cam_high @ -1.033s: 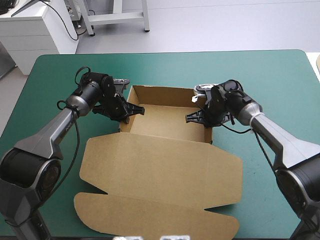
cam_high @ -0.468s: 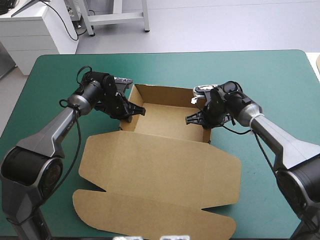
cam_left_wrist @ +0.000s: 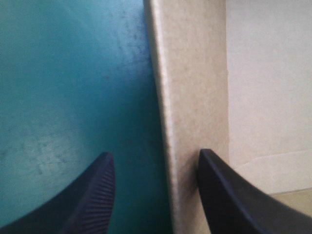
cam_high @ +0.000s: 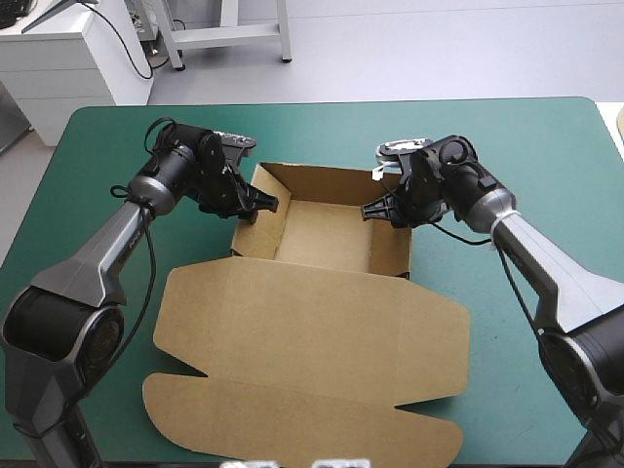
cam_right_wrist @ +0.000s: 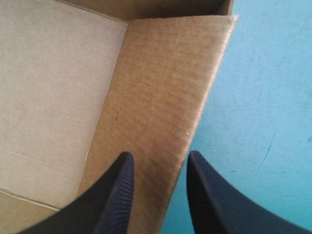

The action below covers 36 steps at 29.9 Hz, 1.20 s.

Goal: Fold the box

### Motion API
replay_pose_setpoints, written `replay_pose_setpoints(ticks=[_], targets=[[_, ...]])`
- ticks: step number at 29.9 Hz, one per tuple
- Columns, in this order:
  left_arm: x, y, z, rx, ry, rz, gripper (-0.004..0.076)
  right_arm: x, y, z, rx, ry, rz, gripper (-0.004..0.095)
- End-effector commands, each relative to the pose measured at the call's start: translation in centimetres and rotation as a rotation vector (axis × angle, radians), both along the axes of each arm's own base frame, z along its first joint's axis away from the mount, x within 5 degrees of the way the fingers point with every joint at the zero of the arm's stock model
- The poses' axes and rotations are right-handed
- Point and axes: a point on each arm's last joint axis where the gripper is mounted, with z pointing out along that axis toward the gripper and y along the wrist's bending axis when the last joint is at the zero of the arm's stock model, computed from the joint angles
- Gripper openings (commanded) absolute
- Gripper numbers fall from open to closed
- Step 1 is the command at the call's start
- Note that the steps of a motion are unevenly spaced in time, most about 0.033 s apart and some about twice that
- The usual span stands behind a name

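Observation:
The brown box (cam_high: 314,226) stands as an open tray in the middle of the teal-green table, with its lid (cam_high: 312,341) lying flat toward the near edge. My left gripper (cam_high: 258,204) is at the tray's left wall. In the left wrist view my left gripper (cam_left_wrist: 153,153) is open and straddles that wall (cam_left_wrist: 192,87), one finger inside against the board and the other outside, apart from it. My right gripper (cam_high: 378,207) is at the right wall. In the right wrist view my right gripper (cam_right_wrist: 160,153) is open and straddles that wall (cam_right_wrist: 161,73).
The teal-green cover (cam_high: 526,156) lies bare around the box on the far, left and right sides. The flat lid reaches close to the table's near edge. A white cabinet (cam_high: 68,58) stands beyond the far left corner.
Both grippers have moved a little toward the far edge, and the two side walls stand more upright than earlier. The lid has stayed flat.

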Motion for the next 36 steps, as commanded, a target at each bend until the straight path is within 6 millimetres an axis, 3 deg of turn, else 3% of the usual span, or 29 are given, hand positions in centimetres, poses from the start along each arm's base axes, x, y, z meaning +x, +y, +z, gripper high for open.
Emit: replay_pose_setpoints(ticks=[1,6,9,17,24,28,33,36], targets=[[-0.7,0.6,4.1,0.023,-0.094,-0.005,0.0373,-0.5,-0.4,3.2,0.023,-0.092,-0.009,0.0341],[-0.8,0.9,6.6,0.041,-0.138,-0.020,0.0363,-0.8,-0.5,3.1,0.020,-0.062,-0.018,0.0341],[-0.9,1.2,7.9,0.053,-0.187,-0.012,0.0302,-1.1,-0.6,3.0,0.008,-0.024,-0.024,0.0341],[-3.5,2.6,12.1,0.081,-0.311,-0.048,-0.0006,-1.4,-0.8,2.8,-0.011,0.009,-0.027,0.0341],[-8.7,4.8,17.8,0.066,-0.483,-0.057,-0.0008,-1.6,-0.5,3.1,0.029,0.026,-0.034,0.0341],[-11.4,6.0,19.9,0.063,-0.553,-0.044,-0.0008,-1.7,-0.6,5.4,0.047,-0.005,-0.035,0.0341],[-14.3,7.1,20.7,0.052,-0.583,-0.040,-0.0008,-2.4,-0.7,9.3,0.136,-0.107,-0.050,0.0341],[-16.2,7.9,20.4,0.054,-0.579,-0.040,-0.0008,-3.2,-1.0,10.5,0.162,-0.133,-0.066,0.0341]])
